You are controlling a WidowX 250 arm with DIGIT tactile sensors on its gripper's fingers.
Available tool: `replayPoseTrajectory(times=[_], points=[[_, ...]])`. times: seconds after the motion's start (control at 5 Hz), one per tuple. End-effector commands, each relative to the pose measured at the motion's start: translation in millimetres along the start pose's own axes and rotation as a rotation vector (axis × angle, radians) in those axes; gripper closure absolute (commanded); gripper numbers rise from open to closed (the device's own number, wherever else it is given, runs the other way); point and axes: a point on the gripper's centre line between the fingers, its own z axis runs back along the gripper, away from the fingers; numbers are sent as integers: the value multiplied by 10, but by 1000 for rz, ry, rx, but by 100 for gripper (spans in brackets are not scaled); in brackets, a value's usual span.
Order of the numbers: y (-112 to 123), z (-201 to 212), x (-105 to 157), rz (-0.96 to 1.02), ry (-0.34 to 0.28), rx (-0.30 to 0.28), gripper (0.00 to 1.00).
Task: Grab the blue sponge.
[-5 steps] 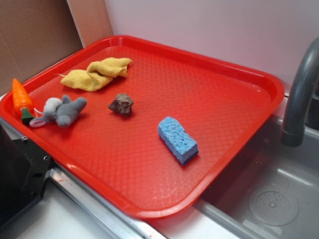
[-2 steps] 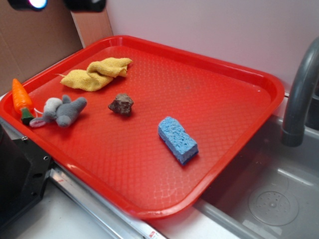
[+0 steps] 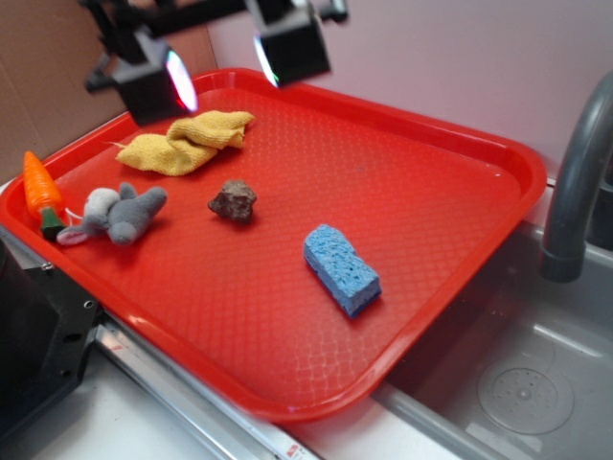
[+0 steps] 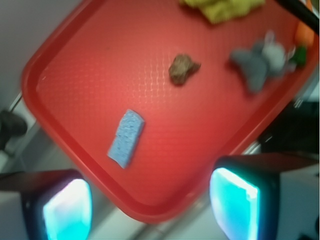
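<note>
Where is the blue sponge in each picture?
Exterior view: the blue sponge lies lower right of middle on the red tray, apart from everything else.
Wrist view: the blue sponge sits left of middle, above the end effector, whose fingers are spread wide.
Shared landmark: the small brown rock, the sponge's nearest neighbour in both views.

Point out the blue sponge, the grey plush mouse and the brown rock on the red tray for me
blue sponge (image 3: 341, 267): exterior view, middle of its top face.
grey plush mouse (image 3: 131, 214): exterior view, on its grey body.
brown rock (image 3: 233, 200): exterior view, centre of the lump.
</note>
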Motion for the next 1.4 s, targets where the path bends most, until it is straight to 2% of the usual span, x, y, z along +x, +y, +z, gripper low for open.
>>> replayPoseTrajectory(times=[0.0,0.2,0.6,0.8,1.0,1.2], points=[[-226,-532,-4,226,-13,1,0],[-211,-825,44,282,-10,7,0],[-247,-1230,253,316,-40,84,0],[-285,-1355,284,297,-62,100,0],[-284,-1357,227,275,-71,102,100],[-246,-1352,177,277,-67,98,100]])
